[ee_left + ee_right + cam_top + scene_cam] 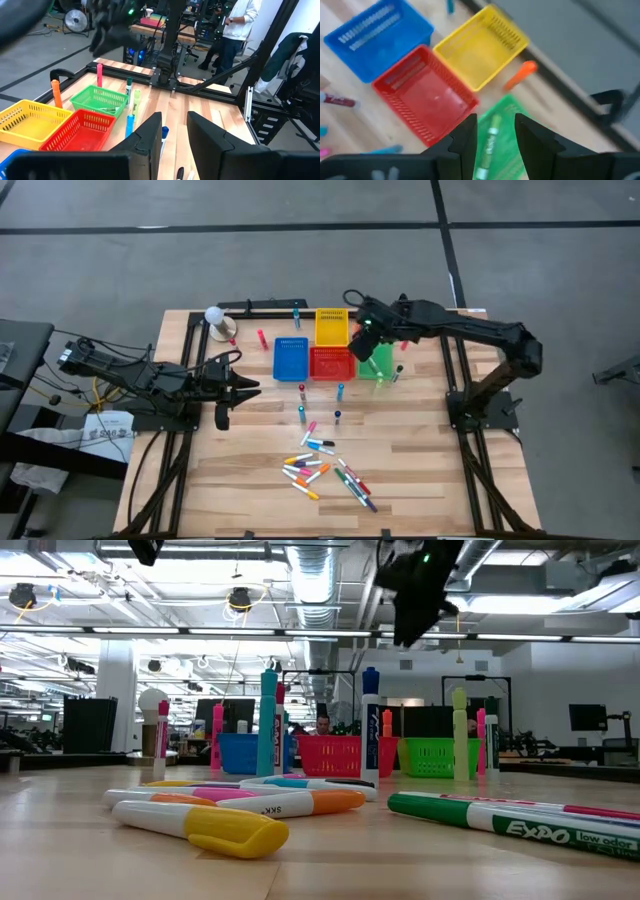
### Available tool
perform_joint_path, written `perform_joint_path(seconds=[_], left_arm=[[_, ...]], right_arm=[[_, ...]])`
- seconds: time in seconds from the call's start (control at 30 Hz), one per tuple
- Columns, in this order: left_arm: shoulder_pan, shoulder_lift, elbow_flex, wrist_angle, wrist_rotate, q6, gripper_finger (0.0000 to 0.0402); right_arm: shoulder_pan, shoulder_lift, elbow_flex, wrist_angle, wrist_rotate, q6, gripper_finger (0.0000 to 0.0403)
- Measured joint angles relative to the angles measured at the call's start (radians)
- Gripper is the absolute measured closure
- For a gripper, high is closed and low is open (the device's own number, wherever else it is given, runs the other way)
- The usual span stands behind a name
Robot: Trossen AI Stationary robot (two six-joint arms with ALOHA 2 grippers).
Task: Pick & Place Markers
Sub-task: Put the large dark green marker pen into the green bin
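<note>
Several markers [322, 470] in mixed colours lie in a loose pile on the wooden table near its front edge; they fill the foreground of the low view [300, 802]. A few more stand upright on their ends [302, 390] near the bins. My right gripper [362, 338] hangs open above the green bin [378, 366], nothing between its fingers [495, 127]. Below that gap, a green marker [490, 139] lies in the green bin. My left gripper [250, 388] waits at the table's left, pointing almost level across the table, open and holding nothing [174, 131].
A blue bin [291, 358], a red bin [332, 364] and a yellow bin [332, 327] stand beside the green one at the table's far middle. A white ball-shaped thing [215, 317] sits at the far left. A person [235, 25] stands beyond the table.
</note>
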Motion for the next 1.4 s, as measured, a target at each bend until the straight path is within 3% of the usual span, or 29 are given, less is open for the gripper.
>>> perform_joint_path(seconds=[0.3, 0.5, 0.77, 0.87, 1.03, 1.2, 1.4], left_arm=[[0.0, 0.0, 0.0, 0.005, 0.0, 0.0, 0.031], [0.0, 0.0, 0.0, 0.006, 0.0, 0.0, 0.031], [0.0, 0.0, 0.0, 0.006, -0.006, 0.024, 0.031], [0.0, 0.0, 0.0, 0.006, -0.008, 0.025, 0.031], [0.0, 0.0, 0.0, 0.006, -0.028, 0.027, 0.031], [0.0, 0.0, 0.0, 0.006, -0.093, 0.027, 0.031], [0.0, 0.0, 0.0, 0.01, -0.137, 0.027, 0.031]], right_arm=[[0.156, -0.229, 0.0, -0.013, 0.182, 0.018, 0.0282], [0.296, -0.358, -0.018, -0.049, 0.368, 0.037, 0.0283], [0.447, -0.58, -0.357, 0.007, 0.611, 0.238, 0.0283], [0.519, -0.649, -0.526, 0.125, 0.667, 0.263, 0.0283], [0.665, -0.722, -0.744, 0.329, 0.698, 0.28, 0.0283], [0.814, -0.775, -0.891, 0.353, 0.786, 0.44, 0.0283], [0.899, -0.784, -1.01, 0.36, 0.713, 0.457, 0.0283]])
